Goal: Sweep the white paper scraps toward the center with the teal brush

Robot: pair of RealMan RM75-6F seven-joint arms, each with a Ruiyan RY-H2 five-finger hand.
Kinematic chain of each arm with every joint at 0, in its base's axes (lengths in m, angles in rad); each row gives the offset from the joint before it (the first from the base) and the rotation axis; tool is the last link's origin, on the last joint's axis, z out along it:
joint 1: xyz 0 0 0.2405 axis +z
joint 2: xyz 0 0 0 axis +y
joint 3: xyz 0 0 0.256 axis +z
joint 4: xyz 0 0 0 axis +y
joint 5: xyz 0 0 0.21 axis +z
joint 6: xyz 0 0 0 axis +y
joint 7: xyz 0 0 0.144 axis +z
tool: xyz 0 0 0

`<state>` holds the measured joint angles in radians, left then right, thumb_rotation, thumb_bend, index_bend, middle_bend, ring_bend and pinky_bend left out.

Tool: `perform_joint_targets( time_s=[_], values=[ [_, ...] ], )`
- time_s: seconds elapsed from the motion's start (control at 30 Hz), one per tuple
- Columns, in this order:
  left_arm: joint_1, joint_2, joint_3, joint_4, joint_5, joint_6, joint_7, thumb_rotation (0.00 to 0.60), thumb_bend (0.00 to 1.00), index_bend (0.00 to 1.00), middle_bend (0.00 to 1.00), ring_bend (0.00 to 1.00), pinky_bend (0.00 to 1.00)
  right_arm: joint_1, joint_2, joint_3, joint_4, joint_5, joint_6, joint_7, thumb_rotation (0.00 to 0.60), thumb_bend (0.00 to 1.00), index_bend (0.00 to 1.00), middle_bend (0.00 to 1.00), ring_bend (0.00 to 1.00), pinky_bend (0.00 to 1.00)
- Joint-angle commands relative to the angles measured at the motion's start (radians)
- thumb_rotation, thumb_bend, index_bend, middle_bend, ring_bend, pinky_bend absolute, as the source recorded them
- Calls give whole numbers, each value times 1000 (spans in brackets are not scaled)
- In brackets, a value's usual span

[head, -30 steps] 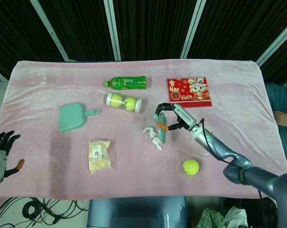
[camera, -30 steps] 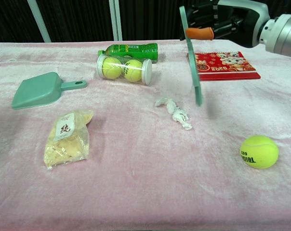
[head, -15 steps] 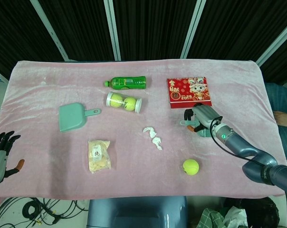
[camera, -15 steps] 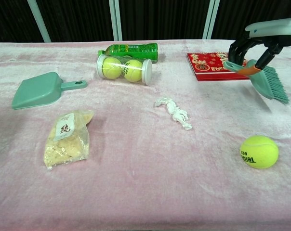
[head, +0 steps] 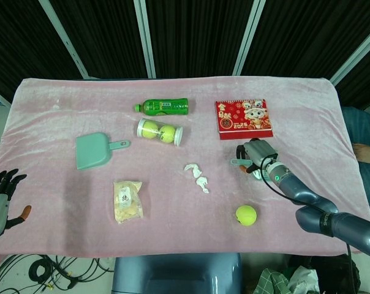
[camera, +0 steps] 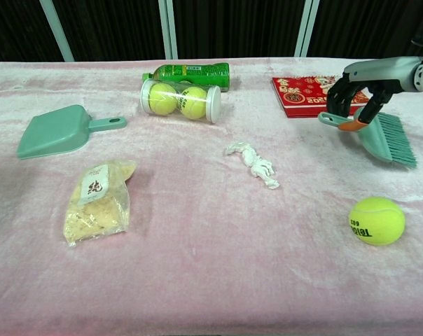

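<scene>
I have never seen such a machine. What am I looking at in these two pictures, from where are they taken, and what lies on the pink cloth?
It is a two-armed robot with human-like hands. One camera looks down from its head, the other forward from its chest. Its right hand holds a teal brush low over the pink cloth. Its left hand waits open at the table's edge. On the cloth lie white paper scraps, a teal dustpan, a green bottle, a tube of tennis balls, a loose tennis ball, a snack bag and a red booklet.

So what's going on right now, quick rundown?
Right robot hand grips teal brush, low over the cloth. Left robot hand idle, open. Paper scraps unswept, apart from brush. Path between them looks clear.
</scene>
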<state>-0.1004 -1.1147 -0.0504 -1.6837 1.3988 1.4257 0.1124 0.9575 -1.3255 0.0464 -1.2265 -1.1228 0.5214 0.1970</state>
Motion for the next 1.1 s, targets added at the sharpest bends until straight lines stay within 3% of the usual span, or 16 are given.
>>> perform_joint_targets(
  time_s=[0.03,0.13,0.3,0.57,0.73,0.83,1.1],
  values=[
    [0,0,0,0,-1,-1,-1,600,309,178,80,6,134,22,-23,-26,39,65,-26,-119,600,381,702,628,358,147],
    [-1,1,0,0,-2,-3,0,600,309,178,80,6,138,33,-28,-37,33,134,-31,-191,600,360,686,589,338,146],
    [0,0,0,-1,-1,-1,-1,600,309,175,79,6,152,59,-26,-63,17,234,-63,-269,600,280,557,439,287,146],
    [0,0,-1,-1,-2,0,-2,600,309,175,79,6,153,96,-20,-98,-22,356,-103,-311,600,118,254,271,247,146],
    [1,0,-1,0,-2,2,-2,600,309,175,79,6,153,90,-13,-81,-51,390,-73,-293,600,92,182,172,194,146],
    [1,0,-2,1,-2,3,-2,600,309,175,79,6,150,67,12,-62,-84,373,-5,-283,600,75,167,143,174,146],
    [2,-6,-2,8,8,13,2,600,309,172,81,6,110,-110,150,-48,-285,247,378,-271,600,67,159,134,165,146]
  ],
)
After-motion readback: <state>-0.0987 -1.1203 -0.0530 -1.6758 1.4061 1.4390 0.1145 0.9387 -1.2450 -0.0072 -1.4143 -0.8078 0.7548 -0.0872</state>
